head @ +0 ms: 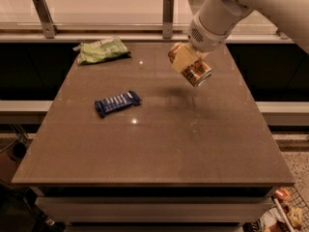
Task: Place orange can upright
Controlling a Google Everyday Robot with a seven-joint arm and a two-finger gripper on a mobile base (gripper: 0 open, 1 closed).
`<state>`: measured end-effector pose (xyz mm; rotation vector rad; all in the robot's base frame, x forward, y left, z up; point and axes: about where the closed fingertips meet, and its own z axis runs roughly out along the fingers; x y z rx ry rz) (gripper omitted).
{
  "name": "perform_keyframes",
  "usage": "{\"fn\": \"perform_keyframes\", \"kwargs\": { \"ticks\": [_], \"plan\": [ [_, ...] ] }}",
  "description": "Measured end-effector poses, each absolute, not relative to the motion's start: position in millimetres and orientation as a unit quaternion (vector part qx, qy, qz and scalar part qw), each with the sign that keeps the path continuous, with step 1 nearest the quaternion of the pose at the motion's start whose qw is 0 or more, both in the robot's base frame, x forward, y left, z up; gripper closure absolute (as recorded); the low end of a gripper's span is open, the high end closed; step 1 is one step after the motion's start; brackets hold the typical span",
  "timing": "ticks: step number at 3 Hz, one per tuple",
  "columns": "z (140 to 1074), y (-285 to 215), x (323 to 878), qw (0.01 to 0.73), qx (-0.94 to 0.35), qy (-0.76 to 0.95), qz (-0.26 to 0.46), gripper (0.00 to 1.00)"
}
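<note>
The orange can (195, 72), with an orange-gold label and silver ends, is held in the air above the right back part of the brown table (154, 149). It is tilted, its lower silver end pointing down to the right. My gripper (186, 62) is shut on the can, its pale fingers (182, 59) wrapped across the can's middle. The white arm comes in from the upper right. The can's shadow falls on the table just below it.
A blue candy bar (117, 103) lies on the left middle of the table. A green snack bag (102, 50) lies at the back left corner. A pale counter with two metal posts (167, 14) runs behind the table. Dark gaps flank the table.
</note>
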<state>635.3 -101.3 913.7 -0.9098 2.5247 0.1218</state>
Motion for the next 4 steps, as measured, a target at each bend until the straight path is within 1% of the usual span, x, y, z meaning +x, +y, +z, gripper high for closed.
{"fn": "perform_keyframes", "kwargs": {
  "ticks": [2,4],
  "plan": [
    [947.6,-95.2,649.5,0.315,-0.364,0.874,0.07,1.0],
    [953.4,-81.4,667.0,0.397,-0.398,0.817,0.123,1.0]
  ]
}}
